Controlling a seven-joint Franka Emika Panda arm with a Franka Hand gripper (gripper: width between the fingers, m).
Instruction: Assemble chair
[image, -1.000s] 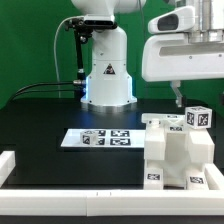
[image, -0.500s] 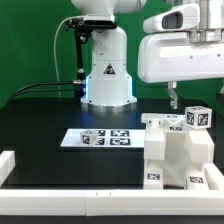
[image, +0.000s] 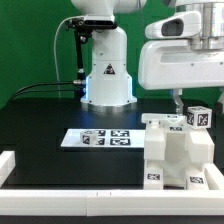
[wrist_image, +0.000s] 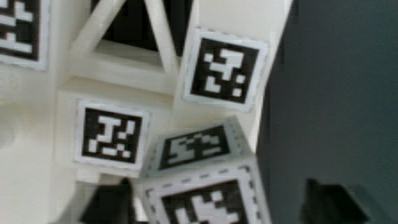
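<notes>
The chair (image: 178, 152) is a blocky, stepped white structure with small square tags, standing at the exterior view's right on the black table. A small tagged block (image: 198, 116) sits on its top far corner. My gripper (image: 180, 106) hangs just above the chair's top, over that block. In the wrist view the dark fingers (wrist_image: 111, 202) stand either side of the small tagged block. The gripper (wrist_image: 222, 205) is open, with a clear gap between the block and one finger.
The marker board (image: 100, 138) lies flat on the table in front of the robot's base (image: 106, 80). Low white border rails (image: 60, 198) run along the front edge and the exterior view's left. A green backdrop stands behind.
The gripper has come down slightly towards the chair's top. The chair and the small block have not moved.
</notes>
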